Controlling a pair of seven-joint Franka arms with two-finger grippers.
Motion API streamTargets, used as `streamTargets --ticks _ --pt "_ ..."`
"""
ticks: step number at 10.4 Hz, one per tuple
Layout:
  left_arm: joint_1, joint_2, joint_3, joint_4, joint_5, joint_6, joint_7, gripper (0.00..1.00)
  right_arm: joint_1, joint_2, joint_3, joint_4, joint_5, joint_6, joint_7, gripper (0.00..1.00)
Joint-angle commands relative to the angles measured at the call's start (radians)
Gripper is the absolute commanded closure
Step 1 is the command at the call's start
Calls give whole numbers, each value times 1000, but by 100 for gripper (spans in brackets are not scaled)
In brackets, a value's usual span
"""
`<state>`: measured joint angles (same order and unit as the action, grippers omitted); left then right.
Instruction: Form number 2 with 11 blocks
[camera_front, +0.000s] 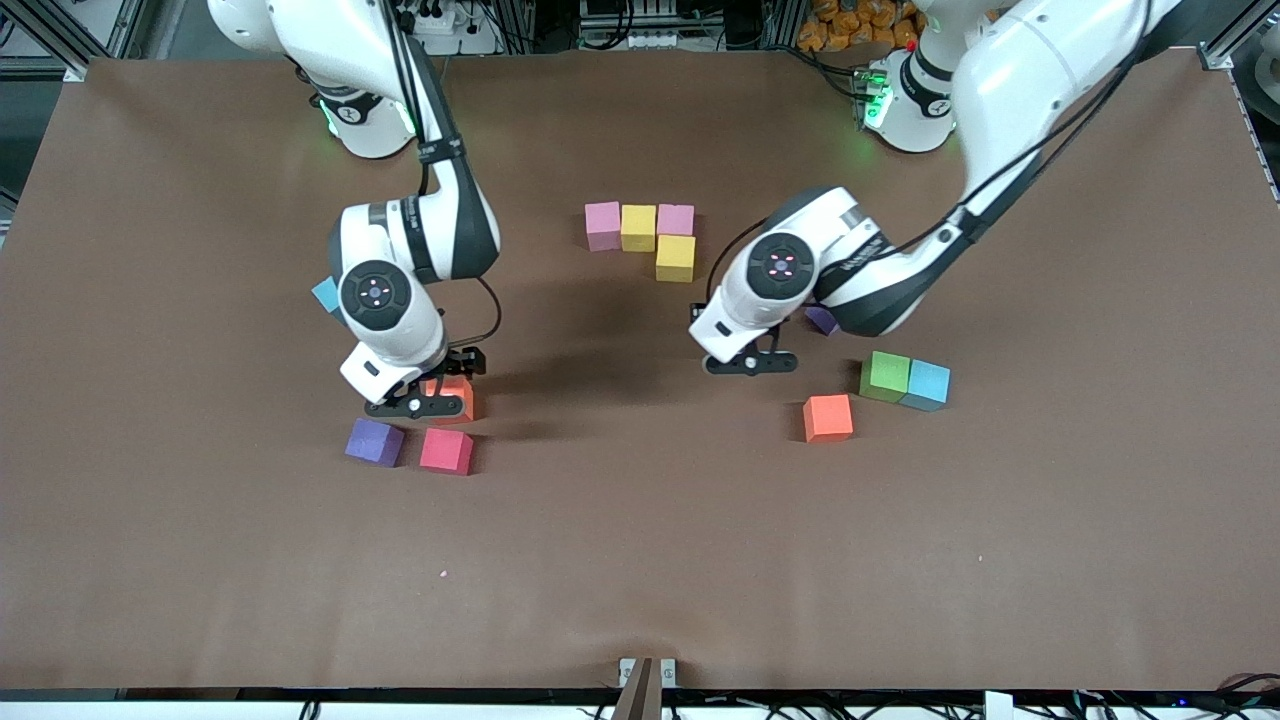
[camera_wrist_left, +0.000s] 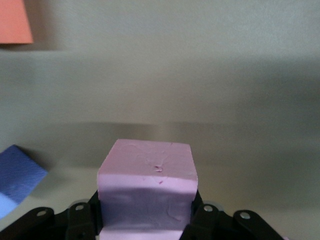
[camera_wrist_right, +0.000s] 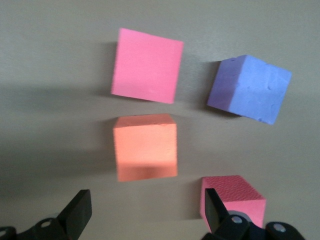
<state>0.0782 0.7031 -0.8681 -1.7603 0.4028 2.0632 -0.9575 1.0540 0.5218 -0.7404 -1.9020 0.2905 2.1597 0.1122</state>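
Note:
A pink-yellow-pink row (camera_front: 638, 226) lies mid-table with a second yellow cube (camera_front: 675, 258) against its nearer side, under the pink cube at the left arm's end. My left gripper (camera_front: 750, 362) (camera_wrist_left: 145, 217) is shut on a pink cube (camera_wrist_left: 146, 172), over bare table near that group; the cube is hidden in the front view. My right gripper (camera_front: 420, 398) (camera_wrist_right: 146, 207) is open above an orange cube (camera_front: 457, 396) (camera_wrist_right: 145, 147). A red cube (camera_wrist_right: 235, 197) sits below one finger (camera_wrist_right: 214, 205). Another red cube (camera_front: 447, 450) (camera_wrist_right: 147, 65) and a purple cube (camera_front: 375, 442) (camera_wrist_right: 250, 90) lie nearer the camera.
A green cube (camera_front: 886, 376) touches a light-blue cube (camera_front: 927, 385), with an orange cube (camera_front: 828, 417) (camera_wrist_left: 12, 20) nearer the camera. A purplish cube (camera_front: 822, 320) (camera_wrist_left: 17, 175) is half hidden under the left arm. Another light-blue cube (camera_front: 325, 293) peeks out by the right arm.

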Motion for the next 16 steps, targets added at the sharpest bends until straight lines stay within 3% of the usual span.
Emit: streamTargets --ticks 1,4,6,7,16 --pt "-145 10 118 4 -12 70 -88 75 -49 -22 9 -26 7 29 -101 0" --pt "-218 45 162 4 -12 146 -144 75 -49 -14 30 -66 15 135 -134 0" --pt "-235 52 163 -1 -12 149 -145 73 -46 -9 50 -68 132 154 -138 0" --pt "-235 52 163 -7 -10 149 -145 73 -39 -2 52 -66 143 167 -138 0" --pt "-270 45 163 -64 5 204 -224 74 -51 55 79 -107 147 313 -241 0"
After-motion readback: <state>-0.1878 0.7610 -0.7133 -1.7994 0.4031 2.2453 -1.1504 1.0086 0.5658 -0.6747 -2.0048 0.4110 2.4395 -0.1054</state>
